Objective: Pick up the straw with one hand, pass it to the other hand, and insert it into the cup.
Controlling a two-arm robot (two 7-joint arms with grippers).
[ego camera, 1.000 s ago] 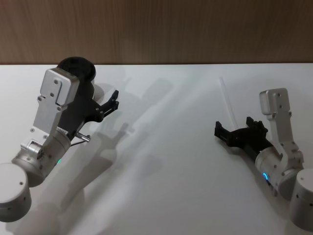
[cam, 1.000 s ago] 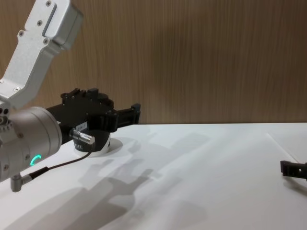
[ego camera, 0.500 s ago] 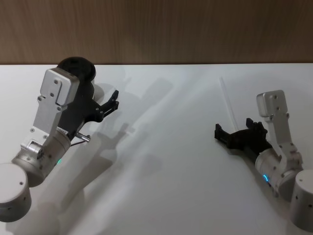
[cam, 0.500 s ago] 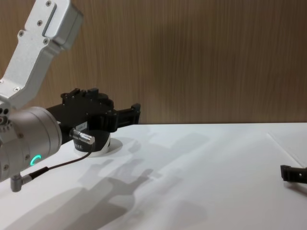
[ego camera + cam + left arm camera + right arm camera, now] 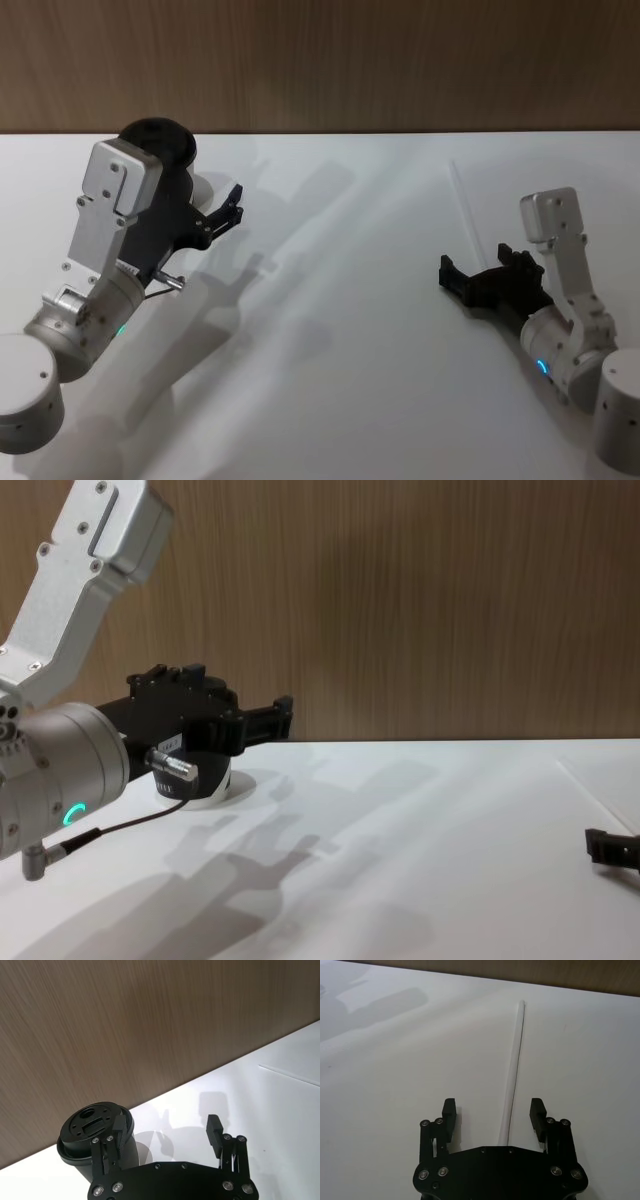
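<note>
The white straw (image 5: 463, 205) lies flat on the white table at the right, pointing away from me. My right gripper (image 5: 478, 280) hangs low over its near end, open. In the right wrist view the straw (image 5: 515, 1060) runs between the two fingers of that gripper (image 5: 493, 1110), untouched, its near end hidden under the palm. The black lidded cup (image 5: 158, 138) stands at the back left. My left gripper (image 5: 236, 203) is open and empty just beside the cup (image 5: 90, 1127), level with its lid.
The white table (image 5: 330, 330) stretches bare between the two arms, backed by a wooden wall (image 5: 400, 60). A thin black cable with a silver plug (image 5: 172, 765) hangs from the left wrist. One fingertip of the right gripper (image 5: 610, 848) shows at the chest view's right edge.
The right gripper has sunk slightly lower over the straw's near end. The left arm, the cup and the straw have not moved.
</note>
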